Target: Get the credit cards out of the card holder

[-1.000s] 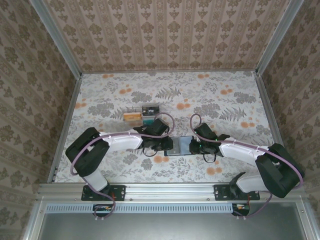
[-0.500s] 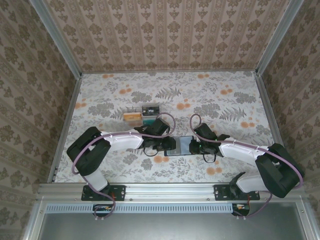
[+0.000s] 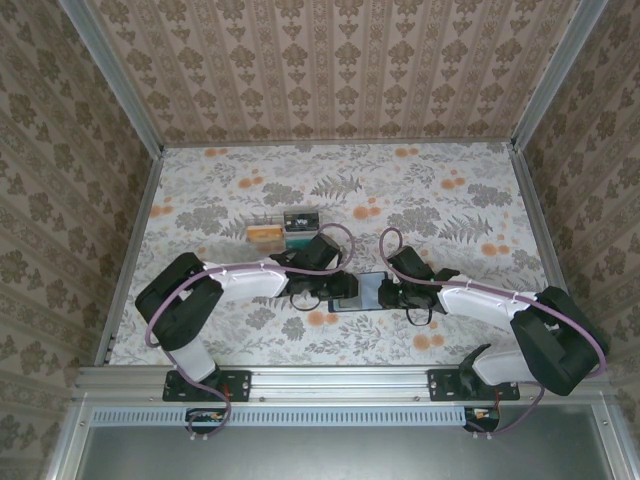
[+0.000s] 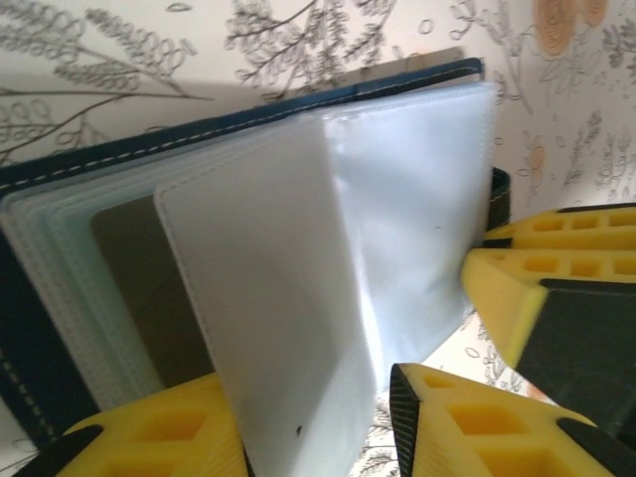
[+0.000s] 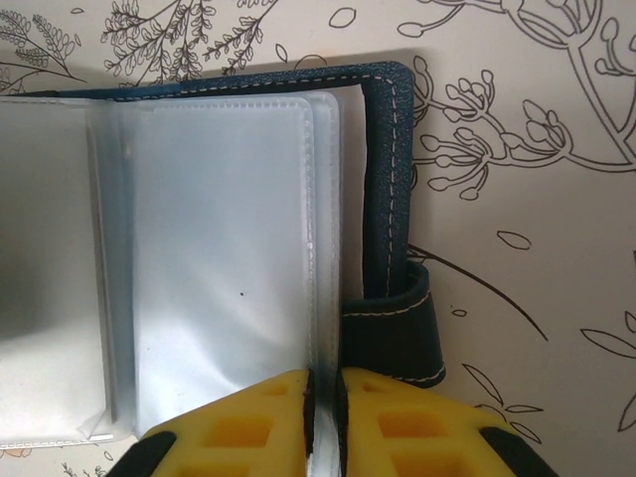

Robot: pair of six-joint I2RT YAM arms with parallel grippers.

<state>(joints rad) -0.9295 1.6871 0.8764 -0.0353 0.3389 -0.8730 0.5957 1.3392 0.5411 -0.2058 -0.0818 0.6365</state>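
On the floral table (image 3: 450, 200), the navy card holder (image 3: 366, 291) lies open between the two arms. The right gripper (image 5: 323, 383) is pinched on the edges of its pocket pages. The left gripper (image 4: 310, 390) has its jaws apart around one raised sleeve (image 4: 288, 298). A brownish card (image 4: 124, 253) sits pocketed behind.

A lab booth: wallpapered walls (image 3: 330, 70), aluminium frame (image 3: 340, 382).
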